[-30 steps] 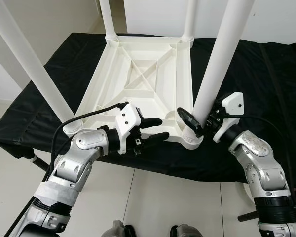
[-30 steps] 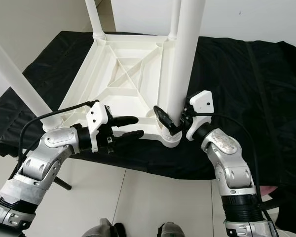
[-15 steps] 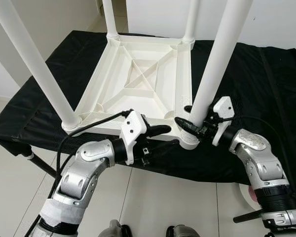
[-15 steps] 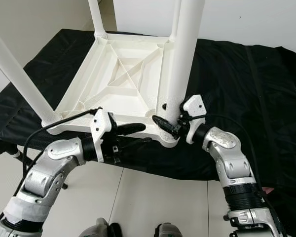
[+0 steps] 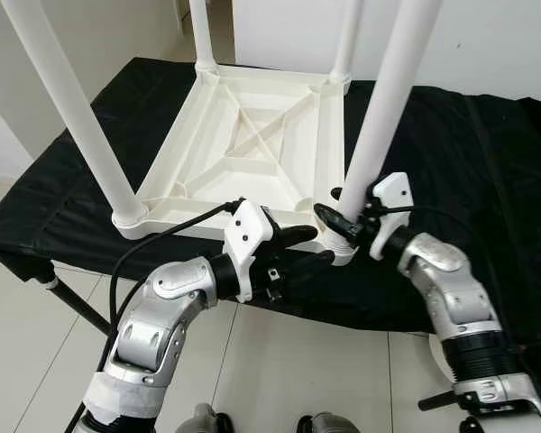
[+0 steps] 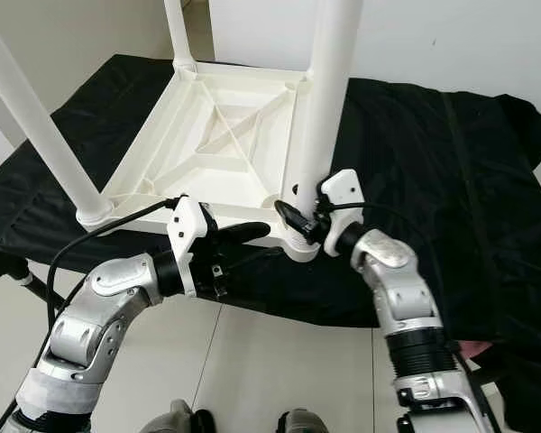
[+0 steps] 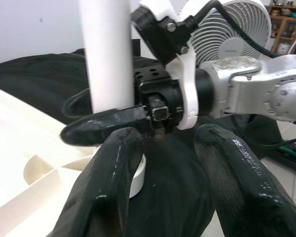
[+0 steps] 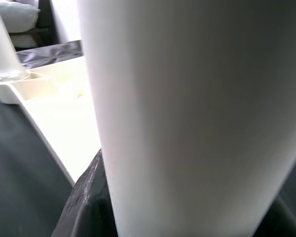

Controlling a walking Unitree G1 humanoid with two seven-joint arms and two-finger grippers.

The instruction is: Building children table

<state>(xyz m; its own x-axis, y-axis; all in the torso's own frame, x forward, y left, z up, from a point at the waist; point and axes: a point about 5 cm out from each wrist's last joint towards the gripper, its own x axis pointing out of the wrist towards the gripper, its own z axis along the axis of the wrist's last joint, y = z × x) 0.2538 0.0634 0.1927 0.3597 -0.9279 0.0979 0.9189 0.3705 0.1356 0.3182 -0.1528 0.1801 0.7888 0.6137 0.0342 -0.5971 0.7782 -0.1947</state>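
- The black-draped counter (image 5: 487, 162) carries the white children's table (image 5: 252, 153), which lies upside down near the counter's front edge with all four legs standing up.
- The near right leg (image 5: 383, 117) rises from its corner socket, its long axis steeply upright.
- The right gripper (image 5: 335, 212) clasps this leg just above the socket.
- The left gripper (image 5: 308, 247), fingers parted and empty, sits just beside that corner at the table's front rim; the black-draped counter lies below.

white table (image 5: 252, 144) smooth matt plastic; black cloth (image 5: 487, 171) soft, creased; left pincer (image 7: 163, 163) fingers glossy black.
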